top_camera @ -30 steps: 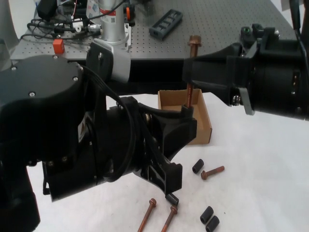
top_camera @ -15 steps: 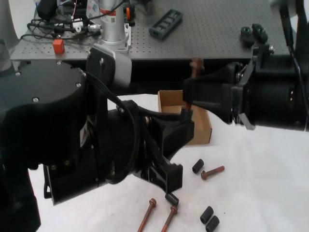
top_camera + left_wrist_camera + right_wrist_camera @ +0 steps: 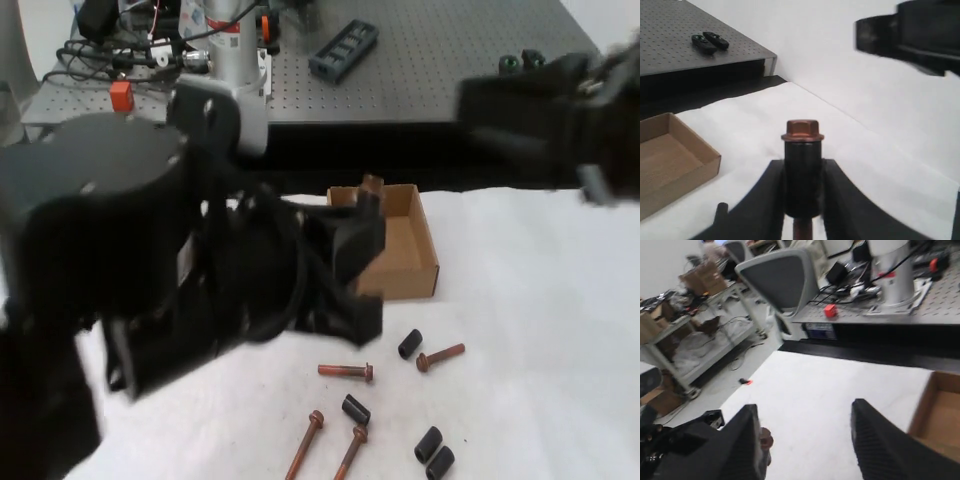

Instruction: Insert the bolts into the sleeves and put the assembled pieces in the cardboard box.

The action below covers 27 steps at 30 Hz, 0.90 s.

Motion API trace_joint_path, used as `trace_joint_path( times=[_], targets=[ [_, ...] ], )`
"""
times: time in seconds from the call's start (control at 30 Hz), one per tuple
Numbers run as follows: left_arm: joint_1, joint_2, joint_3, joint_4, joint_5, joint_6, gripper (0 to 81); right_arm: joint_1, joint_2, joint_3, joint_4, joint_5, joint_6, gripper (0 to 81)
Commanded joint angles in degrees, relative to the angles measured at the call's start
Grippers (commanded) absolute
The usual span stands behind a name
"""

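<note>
The left gripper [image 3: 802,167] is pinching a sleeve [image 3: 802,172] with its bolt [image 3: 802,129], seemingly just beside the box [image 3: 690,180], while the right gripper [image 3: 804,409] is gaping empty.

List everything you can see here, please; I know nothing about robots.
cardboard box: one, brown, on the white cloth.
loose bolts: four, copper, on the cloth nearer the camera than the box.
loose sleeves: four, black, among those bolts.
assembled piece: one, copper bolt in black sleeve, held beside the box.
tray: one, dark, on the grey table behind.
left gripper: one, black, shut on the assembled piece.
right gripper: one, black, open, empty.
</note>
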Motion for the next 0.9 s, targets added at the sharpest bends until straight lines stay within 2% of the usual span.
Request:
trace_joint_path(
  times=[0.0, 0.2, 0.33, 0.57, 0.7, 0.87],
  targets=[
    [1.54, 4.96, -3.50, -0.83, -1.36, -2.02, 0.6, -5.16, -3.88, -0.52, 4.60, 3.54, -3.46, 41.1],
    [5.87, 27.71, -24.36, 9.35, -1.36, -4.59, 0.6, -10.81, -5.76, -0.52, 13.52, 5.53, -3.46, 41.1],
    [6.65, 44.48, -44.51, 23.80, -1.36, -4.43, 0.6, -12.14, -5.76, -0.52, 17.43, 5.80, -3.26, 41.1],
    [6.93, 66.57, -73.11, 39.82, -1.36, -1.97, 0.6, -12.14, -5.76, -0.41, 18.44, 5.92, -3.28, 41.1],
    [7.03, 73.73, -81.71, 45.40, -1.23, -1.97, 0.6, -12.14, -5.76, -0.32, 18.62, 5.92, -3.28, 41.1],
    [7.17, 76.60, -83.07, 45.90, -0.30, -2.09, 0.5, -12.14, -5.76, -0.32, 18.62, 5.92, -3.28, 41.1]
  ],
)
